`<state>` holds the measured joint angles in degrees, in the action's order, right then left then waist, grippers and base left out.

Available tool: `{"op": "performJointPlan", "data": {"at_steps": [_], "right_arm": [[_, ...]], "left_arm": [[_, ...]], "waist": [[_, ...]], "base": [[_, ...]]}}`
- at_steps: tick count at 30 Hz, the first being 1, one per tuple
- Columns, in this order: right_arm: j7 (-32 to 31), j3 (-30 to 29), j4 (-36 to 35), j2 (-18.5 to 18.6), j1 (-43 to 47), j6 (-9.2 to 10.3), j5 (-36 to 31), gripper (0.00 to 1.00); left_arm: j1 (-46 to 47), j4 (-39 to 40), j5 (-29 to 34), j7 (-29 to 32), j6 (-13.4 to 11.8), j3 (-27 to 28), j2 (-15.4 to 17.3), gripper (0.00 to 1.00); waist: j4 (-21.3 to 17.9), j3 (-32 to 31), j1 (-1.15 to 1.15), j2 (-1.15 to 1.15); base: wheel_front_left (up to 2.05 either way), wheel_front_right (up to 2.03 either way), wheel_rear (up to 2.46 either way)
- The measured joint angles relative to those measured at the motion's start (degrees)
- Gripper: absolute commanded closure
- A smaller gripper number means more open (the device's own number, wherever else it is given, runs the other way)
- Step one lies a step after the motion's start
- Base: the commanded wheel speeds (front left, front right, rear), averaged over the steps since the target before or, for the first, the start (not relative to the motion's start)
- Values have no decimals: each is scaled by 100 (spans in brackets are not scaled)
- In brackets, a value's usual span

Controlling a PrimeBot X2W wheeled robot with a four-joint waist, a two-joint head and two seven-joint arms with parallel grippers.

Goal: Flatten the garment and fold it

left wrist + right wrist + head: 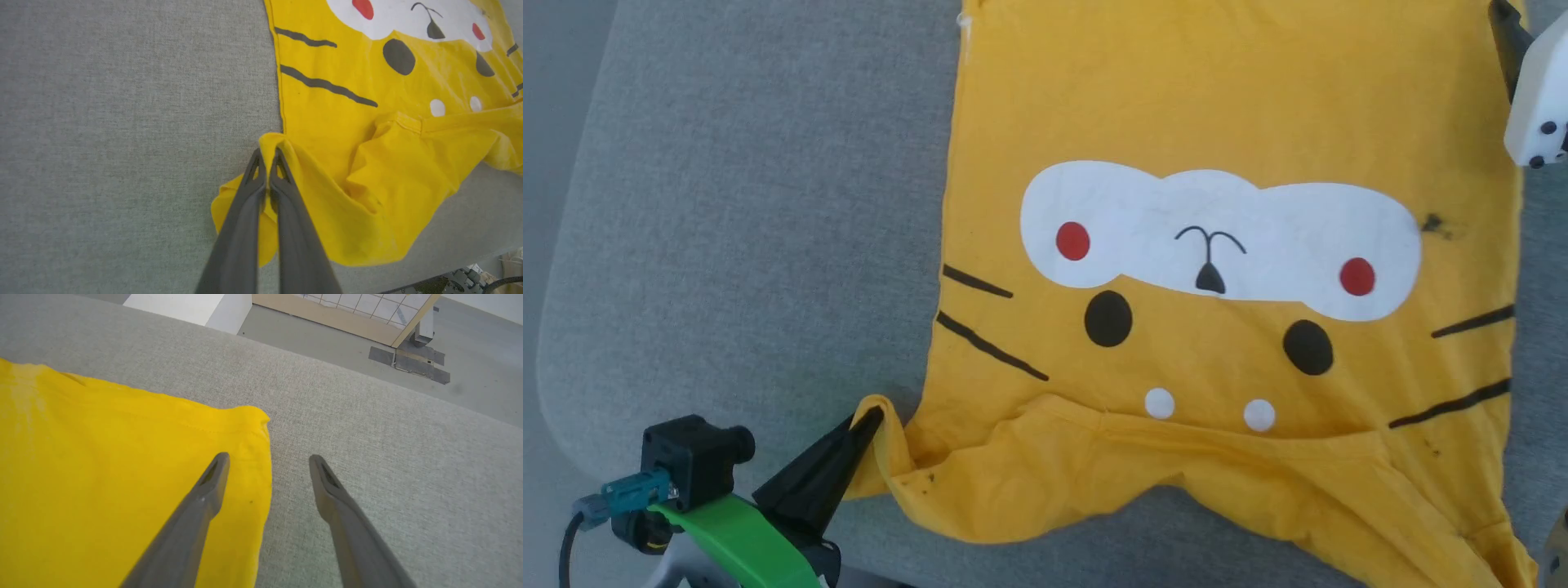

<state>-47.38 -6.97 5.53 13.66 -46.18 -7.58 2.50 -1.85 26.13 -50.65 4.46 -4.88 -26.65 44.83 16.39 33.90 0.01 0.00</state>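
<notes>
Partly out of frame, garment [1225, 106], sleeve edge inside left tool [267, 152].

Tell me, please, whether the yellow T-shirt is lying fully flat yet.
Not fully: the T-shirt lies spread, but its near edge is bunched where the left gripper is shut on a fold.

we look steeply down from the head on the yellow-orange cotton t-shirt with a cartoon face [1225, 106], share that face close-up from the left wrist, and skim low over one corner from the right wrist.
</notes>
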Motion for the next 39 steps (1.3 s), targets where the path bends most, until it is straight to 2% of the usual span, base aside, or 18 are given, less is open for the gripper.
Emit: {"op": "performJointPlan", "data": {"at_steps": [2, 3, 4, 5, 6, 15, 20, 24, 25, 26, 31, 35, 39], "right_arm": [[-5, -85, 133, -22, -46, 0, -109, 3], [-5, -100, 152, -34, -64, 0, -125, 27], [-3, -121, 164, -56, -86, 0, -164, 58], [-1, -130, 164, -75, -108, 0, -199, 83], [1, -127, 163, -83, -130, 0, -222, 100], [381, -346, 112, -134, -181, 0, -294, 100], [648, -727, -377, -92, 319, -1, -19, 100], [698, -1355, -1202, -147, 1253, -1, 367, 100], [698, -1766, -1668, -199, 1890, -1, 592, 100], [686, -1934, -1849, -259, 2182, 0, 689, 100], [659, -2758, -2577, -882, 4123, 0, 1250, 100], [894, -3228, -2616, -1067, 5434, 0, 1662, 100], [1221, -3185, -1863, -1077, 6451, 0, 2415, 100]], "left_arm": [[74, -76, 26, -10, 37, -26, -60, 100], [88, -100, 26, -37, 57, -30, -80, 100], [105, -127, 27, -57, 78, -37, -99, 100], [118, -149, 31, -59, 81, -41, -111, 100], [130, -164, 35, -59, 81, -44, -119, 100], [193, -234, 186, -202, 78, -11, -146, 100], [160, -171, 237, -256, -34, 37, -114, 100], [69, -47, 279, -303, -153, 75, -74, 100], [5, 29, 296, -303, -236, 103, -35, 100], [-25, 52, 311, -303, -264, 112, -16, 100], [-169, 164, 339, -311, -399, 158, 30, 100], [-244, 216, 379, -407, -444, 193, 51, 100], [-407, 212, 381, -464, -537, 240, 76, 100]], "waist": [[119, 142, 0, 0], [144, 179, 0, 0], [173, 223, 0, 0], [198, 262, 0, 0], [216, 290, 0, 0], [137, 284, 0, 0], [-19, 18, 0, 0], [-235, -284, 0, 0], [-386, -430, -1, 0], [-453, -484, -1, 0], [-871, -751, -1, 0], [-1190, -911, -1, 0], [-1433, -1049, -1, 0]], "base": [[0, 0, 0], [0, 0, 0], [0, 0, 0], [0, 0, 0], [0, 0, 0], [0, 0, 0], [0, 0, 0], [0, 0, 0], [0, 0, 0], [0, 0, 0], [0, 0, 0], [0, 0, 0], [0, 0, 0]]}}
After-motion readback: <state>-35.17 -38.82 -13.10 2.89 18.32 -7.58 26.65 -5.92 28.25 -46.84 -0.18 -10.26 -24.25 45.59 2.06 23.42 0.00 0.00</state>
